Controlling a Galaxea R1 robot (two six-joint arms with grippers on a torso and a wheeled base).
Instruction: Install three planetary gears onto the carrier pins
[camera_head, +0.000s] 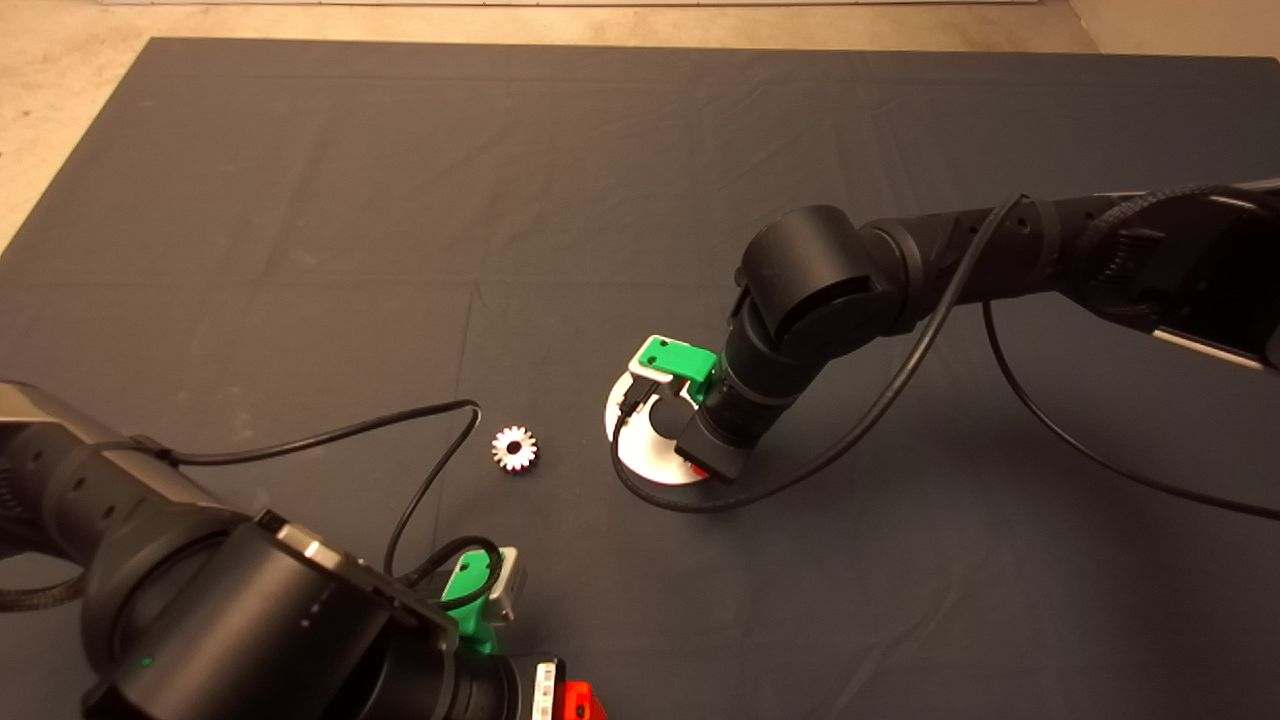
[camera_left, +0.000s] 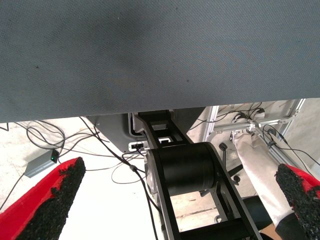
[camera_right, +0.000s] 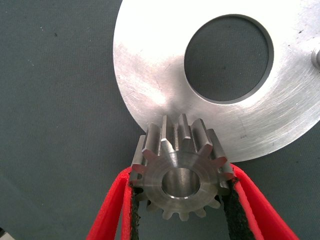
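Gear teeth fill the gap between the right gripper's (camera_right: 180, 200) jaws: a silvery planetary gear (camera_right: 179, 172) is pinched there, one black pad pressed against its teeth on either side, its centre hole facing up toward the wrist camera. Just past the jaw tips lies the shiny carrier disc (camera_right: 150, 75), flat on the dark mat (camera_right: 55, 100), with its large central hole showing the mat through it. The held gear overlaps the disc's rim as seen from the wrist; I cannot tell whether the two touch. One carrier pin (camera_right: 316, 57) peeks in at the far side of the disc, well away from the jaws and mostly cut off.

From above, the right arm (camera_head: 830, 290) reaches in and stands over the disc (camera_head: 650, 460), covering most of it, so the other pins are hidden.

A second planetary gear (camera_head: 514, 448) lies flat on the surface, out to the side of the disc and apart from it, clear of both sets of jaws.

Down at the near edge of the surface sits the left gripper (camera_left: 180, 200), its jaws spread wide with nothing between them. Beyond them, the wrist view shows the mat's edge, the robot's black frame (camera_left: 185, 170) and loose cables on a pale floor (camera_left: 75, 135).
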